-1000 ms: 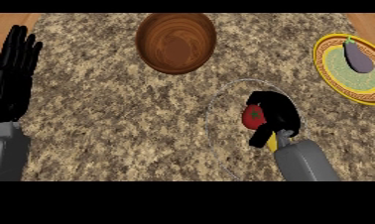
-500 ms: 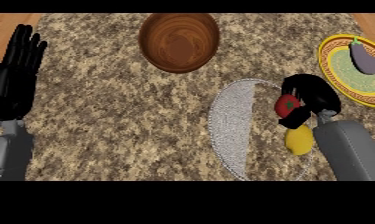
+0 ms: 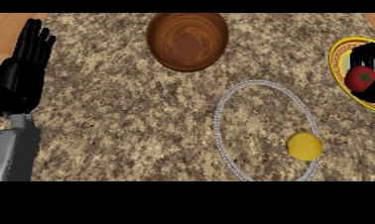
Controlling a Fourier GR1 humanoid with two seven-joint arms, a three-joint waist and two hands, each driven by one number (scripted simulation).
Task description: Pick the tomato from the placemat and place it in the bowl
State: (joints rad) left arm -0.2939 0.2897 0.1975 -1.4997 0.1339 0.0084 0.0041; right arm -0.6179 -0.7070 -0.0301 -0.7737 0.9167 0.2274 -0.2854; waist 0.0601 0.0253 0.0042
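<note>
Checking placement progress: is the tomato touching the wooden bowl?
Apart: head view shows the tomato at the right edge, bowl at top centre, counter between them.

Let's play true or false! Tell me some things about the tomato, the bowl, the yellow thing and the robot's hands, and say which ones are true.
1. The tomato is inside the wooden bowl. False: it is at the right edge, over the yellow-rimmed plate, with the right hand at it.
2. A yellow fruit lies inside the round placemat. True.
3. The wooden bowl has nothing in it. True.
4. The left hand is holding the yellow fruit. False: it rests open at the left edge, fingers up.
5. The bowl sits on the placemat. False: it stands apart, farther back on the counter.
</note>
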